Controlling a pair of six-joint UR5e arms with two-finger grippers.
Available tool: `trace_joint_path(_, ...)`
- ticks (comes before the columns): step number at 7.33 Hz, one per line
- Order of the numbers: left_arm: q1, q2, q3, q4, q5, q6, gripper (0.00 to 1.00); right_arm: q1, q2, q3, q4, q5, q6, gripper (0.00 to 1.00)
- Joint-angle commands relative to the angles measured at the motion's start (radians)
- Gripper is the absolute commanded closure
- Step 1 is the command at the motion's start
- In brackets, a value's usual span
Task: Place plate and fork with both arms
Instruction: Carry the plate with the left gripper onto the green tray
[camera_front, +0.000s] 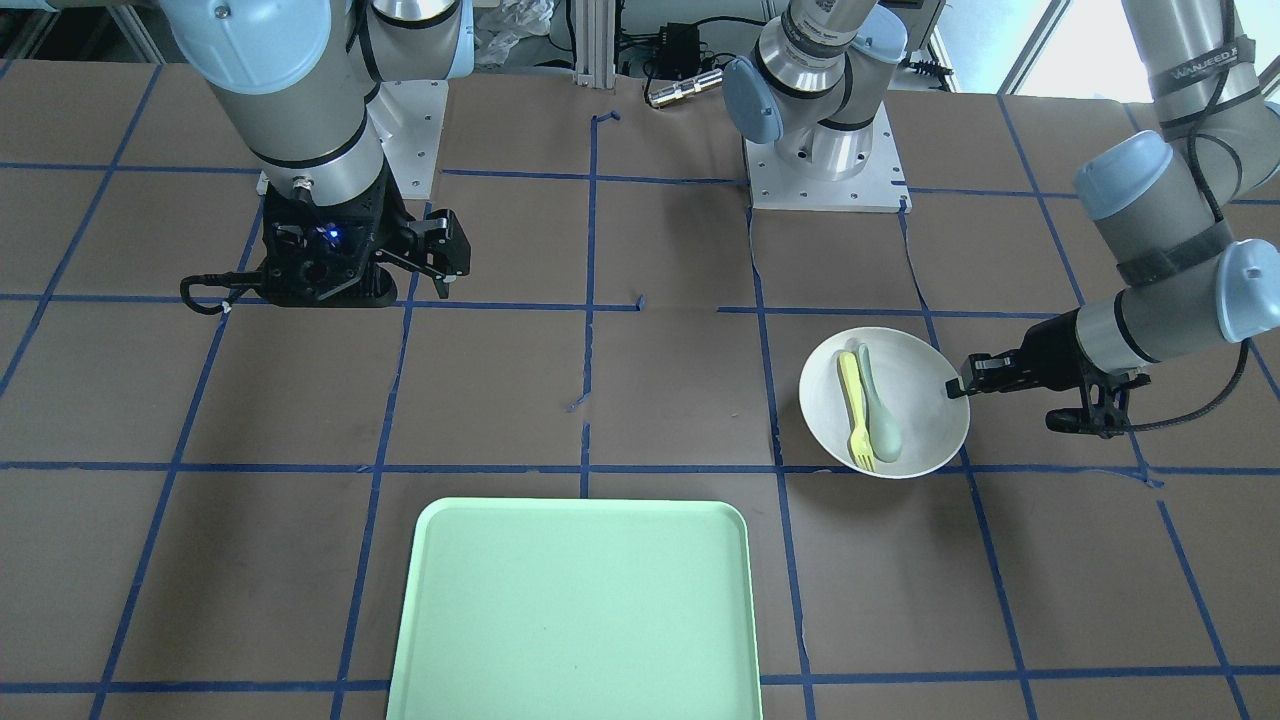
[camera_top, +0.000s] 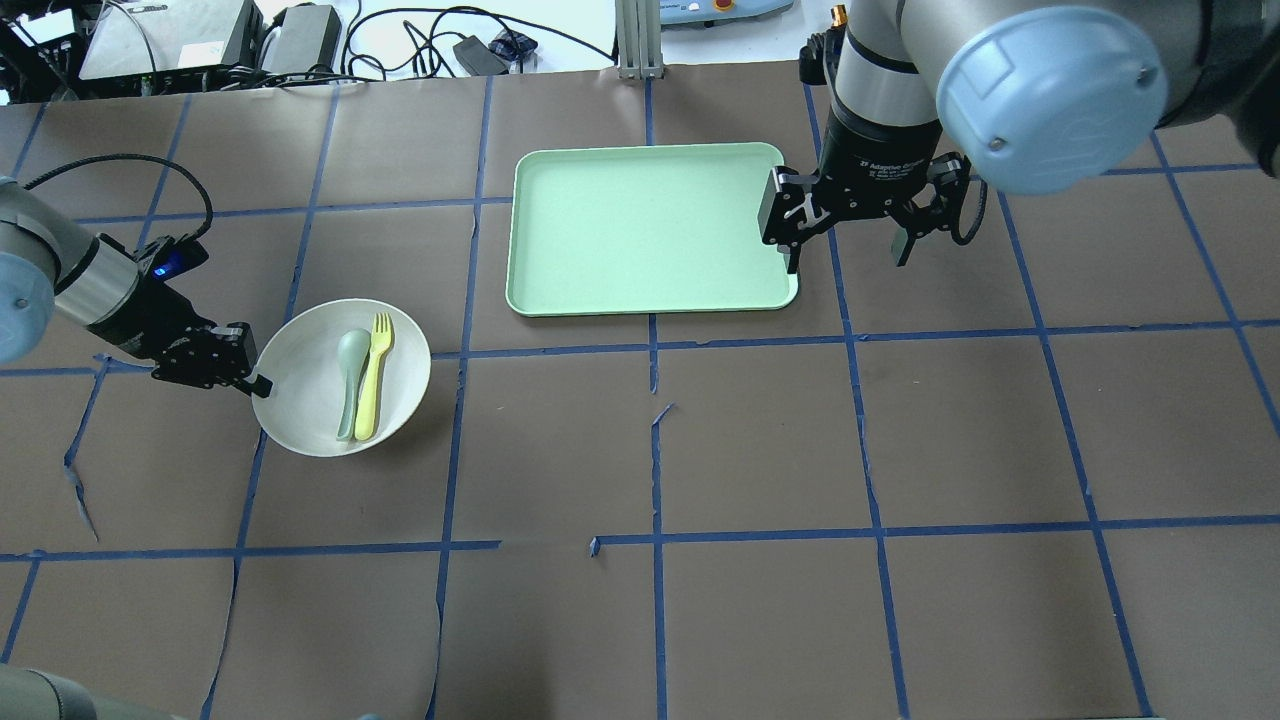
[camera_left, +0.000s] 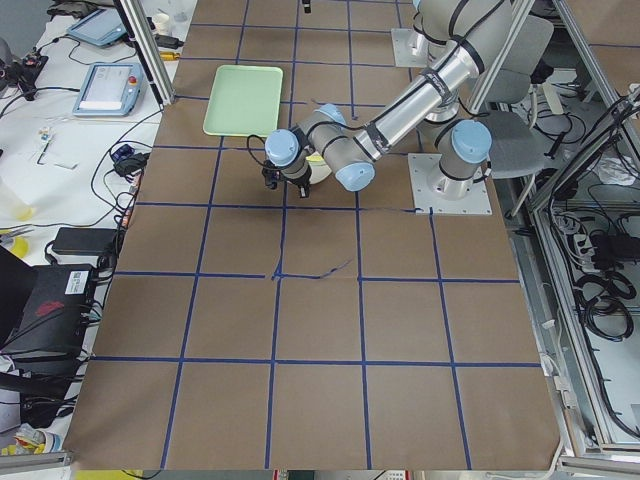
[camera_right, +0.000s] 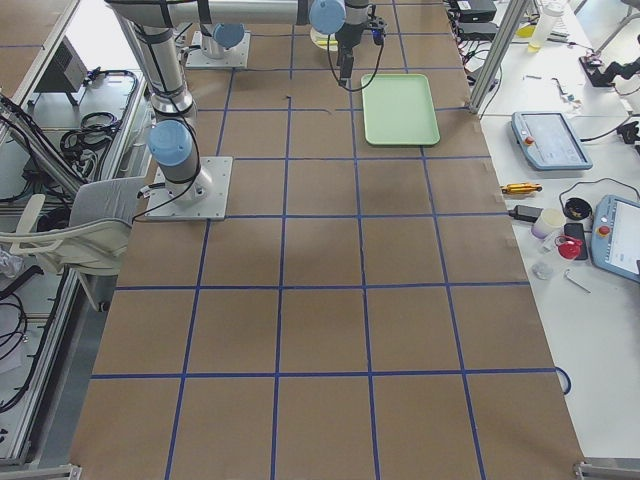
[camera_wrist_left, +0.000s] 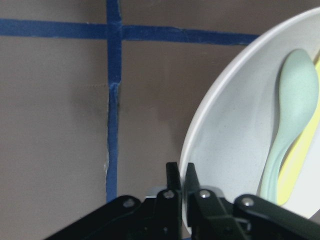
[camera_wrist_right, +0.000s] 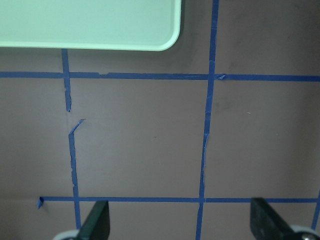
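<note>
The white plate (camera_front: 915, 380) (camera_top: 300, 385) is held just above the table on the robot's left side. The pale-yellow fork (camera_front: 855, 410) (camera_top: 373, 375) and a grey-green spoon (camera_front: 880, 405) (camera_top: 350, 375) lie side by side in it. My left gripper (camera_front: 958, 386) (camera_top: 258, 382) is shut on the plate's rim; the left wrist view shows its fingers (camera_wrist_left: 172, 187) pinched on either side of the rim (camera_wrist_left: 200, 135). My right gripper (camera_top: 845, 245) (camera_front: 445, 255) is open and empty, held above the table beside the mint-green tray's corner (camera_top: 790, 290).
The mint-green tray (camera_top: 650, 230) (camera_front: 580, 610) lies empty at the table's middle, on the operators' side. Blue tape lines grid the brown table cover. The arm bases (camera_front: 825, 150) stand at the robot's edge.
</note>
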Motion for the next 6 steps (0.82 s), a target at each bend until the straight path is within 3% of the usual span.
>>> trace_joint_path(1,-0.110,-0.030,0.116,-0.032,-0.082,-0.021,1.00,-0.001,0.000,-0.001,0.000,-0.002,0.000,0.00)
trace_joint_path(3,-0.248,-0.074,0.179,-0.011,-0.145,-0.168,1.00,-0.006,0.002,-0.001,-0.005,-0.006,-0.015,0.00)
trace_joint_path(4,-0.305,-0.108,0.202,0.035,-0.211,-0.191,1.00,-0.006,0.003,-0.001,-0.005,-0.005,-0.015,0.00)
trace_joint_path(6,-0.391,-0.223,0.263,0.184,-0.245,-0.315,1.00,-0.006,0.003,0.000,-0.008,-0.005,-0.017,0.00)
